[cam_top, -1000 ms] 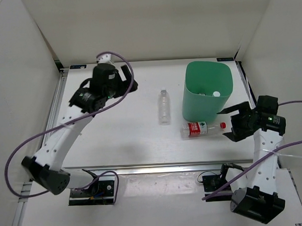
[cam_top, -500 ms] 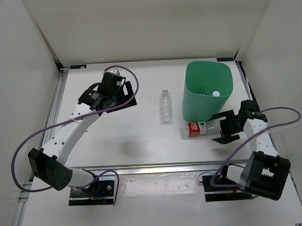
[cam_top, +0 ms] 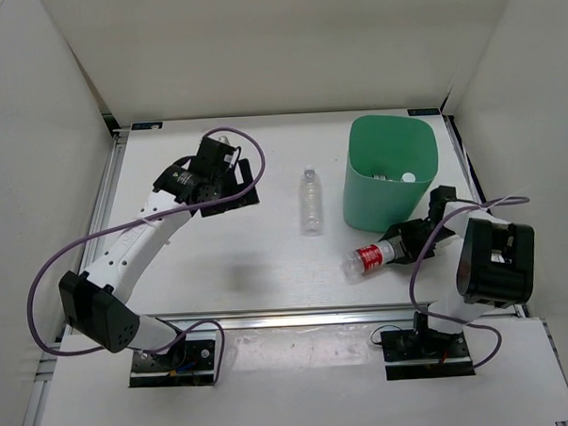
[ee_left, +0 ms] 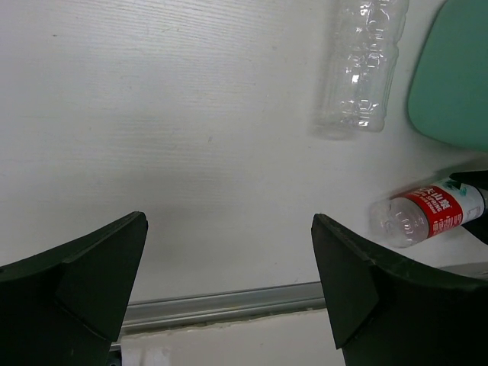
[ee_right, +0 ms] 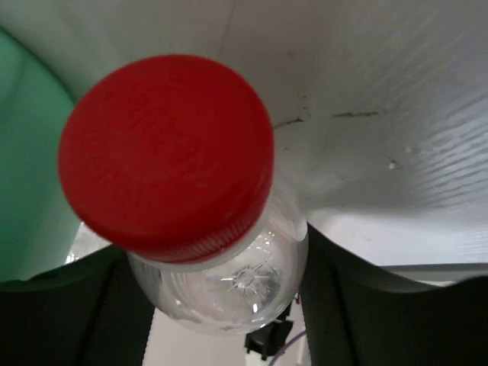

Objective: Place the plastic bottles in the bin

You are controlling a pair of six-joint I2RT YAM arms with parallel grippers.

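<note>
While your right gripper (cam_top: 410, 240) sat closed on the neck end of the red-labelled bottle (cam_top: 371, 257), the bin (cam_top: 389, 201) stood upright at the far right of the surface (cam_top: 230, 262), just beyond that bottle.

Bin contents, from the overhead view: a white cap (cam_top: 407, 177) and some pale clear plastic beside it, low by the near wall. I couldn't tell how many items that made.

The red-labelled bottle lay slanted, base toward the near left, cap end toward the bin's foot. I couldn't tell whether it was clear of the surface.

The unlabelled bottle (cam_top: 309, 201) lay flat and lengthwise, left of the bin and apart from it, with nothing touching it.

Your left gripper (cam_top: 229, 183) hung spread wide and empty, left of the unlabelled bottle.

The right wrist view showed the grip: the red cap (ee_right: 168, 152) filled the frame, and the dark fingers (ee_right: 358, 305) pressed on both sides of the clear shoulder below it. The bin's green wall (ee_right: 23, 152) sat just left of the cap.

The left wrist view showed the unlabelled bottle (ee_left: 358, 69), the bin's edge (ee_left: 450, 76) and the red-labelled bottle (ee_left: 427, 217) together, beyond the left gripper (ee_left: 229, 229), whose jaws stood wide apart.
</note>
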